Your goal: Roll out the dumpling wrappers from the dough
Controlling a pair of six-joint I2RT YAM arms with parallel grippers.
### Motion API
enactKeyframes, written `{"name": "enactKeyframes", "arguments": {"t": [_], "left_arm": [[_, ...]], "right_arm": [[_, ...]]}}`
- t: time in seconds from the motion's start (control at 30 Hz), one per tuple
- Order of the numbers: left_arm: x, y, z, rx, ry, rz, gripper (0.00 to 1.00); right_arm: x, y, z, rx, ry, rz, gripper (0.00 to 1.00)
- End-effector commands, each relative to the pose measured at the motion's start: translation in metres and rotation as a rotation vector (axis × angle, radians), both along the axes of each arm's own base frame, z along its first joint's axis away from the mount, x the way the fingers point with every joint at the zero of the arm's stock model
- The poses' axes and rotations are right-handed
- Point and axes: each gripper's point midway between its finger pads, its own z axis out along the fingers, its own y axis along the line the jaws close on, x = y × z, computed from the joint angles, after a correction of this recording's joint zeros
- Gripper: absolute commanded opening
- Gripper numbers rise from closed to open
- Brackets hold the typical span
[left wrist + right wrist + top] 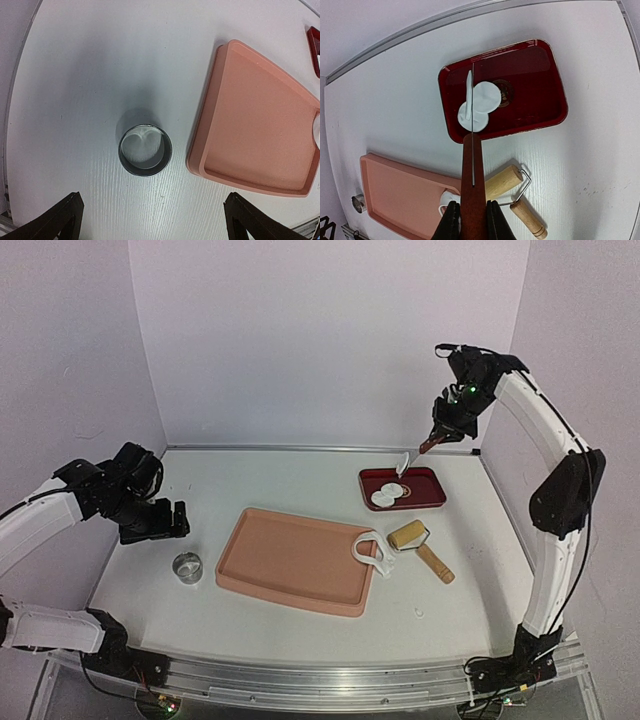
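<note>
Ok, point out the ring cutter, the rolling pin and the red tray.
Ring cutter (145, 172): left wrist view, near rim.
Rolling pin (407, 536): top external view, wooden roller.
Red tray (530, 95): right wrist view, bare floor.

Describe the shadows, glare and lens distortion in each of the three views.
Top external: even, soft light, faint shadows. Left wrist: a soft shadow spreads above the ring cutter. Right wrist: the table's back edge bows; the knife handle looms large; the red tray shines faintly.

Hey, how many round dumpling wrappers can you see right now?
3 dumpling wrappers. Two lie overlapping in the red tray; a third seems stuck to the spatula in the right gripper, above the tray. Any beneath those would be hidden.
</note>
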Motion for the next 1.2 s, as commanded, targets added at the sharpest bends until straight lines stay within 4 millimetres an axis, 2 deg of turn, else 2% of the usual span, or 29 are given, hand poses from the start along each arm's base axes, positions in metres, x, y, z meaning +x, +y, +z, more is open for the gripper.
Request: {"name": "enactKeyframes", "arguments": {"t": [0.0,0.07,0.13,0.17,0.27,0.33,0.43,0.5,0.67,0.8,0.9,1.0,1.07,1.17], "left_arm": [[0.006,0.000,0.006,0.001,-0.040,0.010,1.00],[0.006,-0.001,0.006,-0.005,-0.037,0.005,1.00],[0.006,-0.002,0.005,-0.008,-0.034,0.002,1.00],[0.006,-0.003,0.005,-0.008,-0.031,-0.003,1.00],[0.008,-0.005,0.001,-0.006,-0.018,-0.011,1.00],[0.008,-0.006,-0.001,-0.006,-0.006,-0.013,1.00],[0.007,-0.006,-0.001,-0.006,-0.005,-0.011,1.00],[0.007,-0.005,0.000,-0.007,-0.011,-0.011,1.00],[0.007,-0.005,0.000,-0.006,-0.011,-0.009,1.00],[0.007,-0.005,0.000,-0.004,-0.012,-0.009,1.00],[0.006,-0.004,0.001,-0.005,-0.017,-0.006,1.00],[0.006,-0.004,0.003,-0.010,-0.025,-0.005,1.00],[0.006,-0.004,0.003,-0.010,-0.026,-0.005,1.00],[0.006,-0.005,0.002,-0.014,-0.020,-0.010,1.00]], "right_arm": [[-0.017,-0.012,-0.018,-0.095,0.073,0.014,0.00],[-0.020,-0.012,-0.014,-0.210,0.043,0.042,0.00],[-0.023,0.013,-0.016,-0.283,0.020,0.140,0.00],[-0.025,0.014,-0.023,-0.370,0.043,0.164,0.00],[-0.024,0.006,-0.035,-0.512,0.053,0.133,0.00],[-0.022,-0.011,-0.037,-0.614,0.047,0.072,0.00],[-0.020,-0.014,-0.042,-0.659,0.049,0.051,0.00],[-0.019,-0.014,-0.041,-0.768,0.037,0.056,0.00],[-0.014,0.008,-0.043,-0.851,-0.013,0.106,0.00],[-0.015,0.034,-0.071,-0.816,0.024,0.176,0.00],[-0.016,0.045,-0.077,-0.802,0.014,0.197,0.00],[-0.017,0.047,-0.084,-0.818,0.024,0.225,0.00],[-0.015,0.038,-0.078,-0.875,0.009,0.204,0.00],[-0.015,0.039,-0.067,-0.850,-0.029,0.196,0.00]]}}
